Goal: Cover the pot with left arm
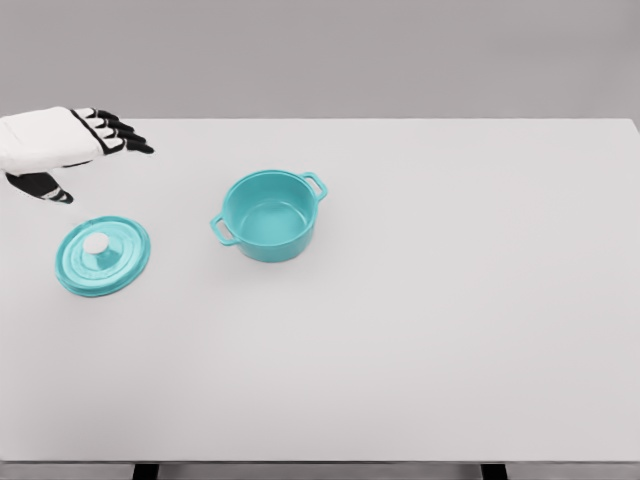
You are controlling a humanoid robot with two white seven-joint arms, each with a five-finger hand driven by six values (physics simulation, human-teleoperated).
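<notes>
The left robot hand (60,145) hangs above the far left of the worktop (450,320), fingers (115,130) stretched out and a little apart, thumb hanging below, holding nothing. The lid (103,256) lies flat on the worktop just in front of the hand, apart from it, with its pale knob (96,243) facing up. The pot (270,215) stands upright and uncovered to the right of the lid, near but not touching. The step in hand looks to be the reach for the lid. To do it well, the hand should come down straight over the knob, close thumb and fingers around it, and lift the lid level so it stays flat. The lid is round, so it has no long axis; only its up-facing side matters. The pot's two handles (315,184) lie on a line running from front left to back right, which needs no matching when the lid is set on the rim.
</notes>
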